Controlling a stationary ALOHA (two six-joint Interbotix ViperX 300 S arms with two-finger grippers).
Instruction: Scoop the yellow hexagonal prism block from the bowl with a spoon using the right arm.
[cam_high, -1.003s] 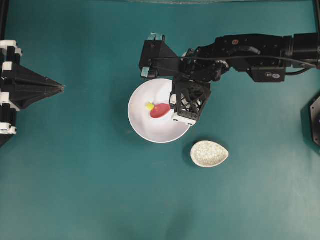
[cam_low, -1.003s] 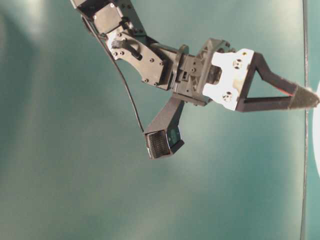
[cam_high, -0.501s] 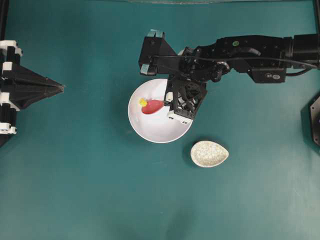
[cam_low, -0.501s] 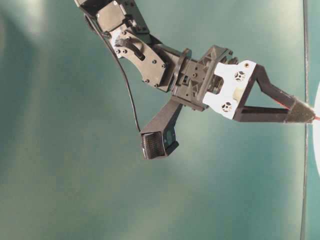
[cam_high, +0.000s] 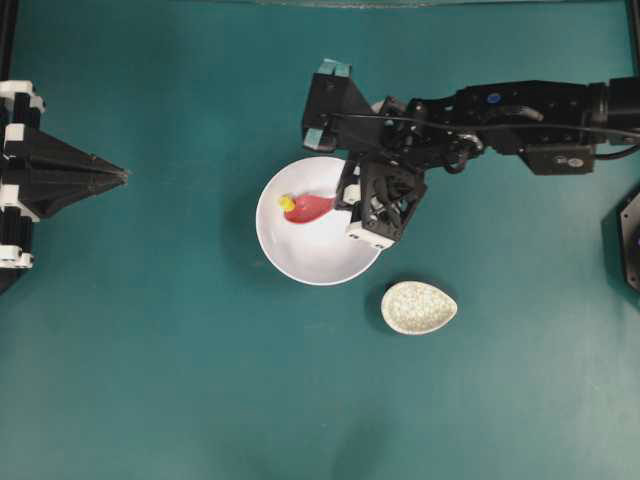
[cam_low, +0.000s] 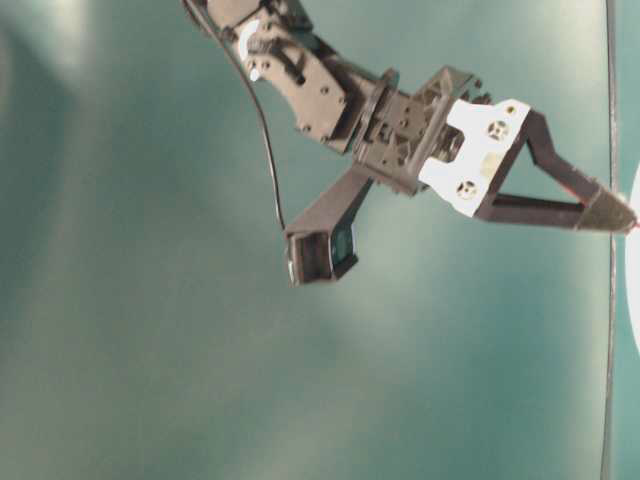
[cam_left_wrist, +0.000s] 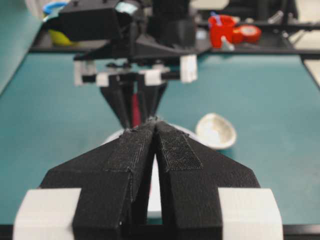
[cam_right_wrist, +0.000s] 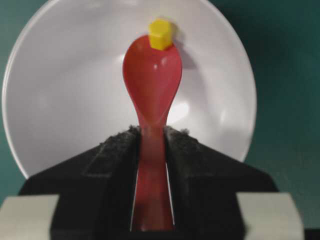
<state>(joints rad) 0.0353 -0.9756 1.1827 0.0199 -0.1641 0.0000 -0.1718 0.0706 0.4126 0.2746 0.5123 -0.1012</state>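
Where spoon (cam_right_wrist: 152, 85) dips, bowl (cam_right_wrist: 65, 100) holds block (cam_right_wrist: 161, 34).

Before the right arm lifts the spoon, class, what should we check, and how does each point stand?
1. Spoon clamped between right gripper jaws: ok.
2. Yellow block at the scoop's tip, on the front lip: ok.
3. Block fully inside the scoop: not ok.
4. Scoop over the white bowl: ok.
5. Left gripper shut, far from the bowl: ok.
6. Speckled spoon rest apart from the bowl: ok.
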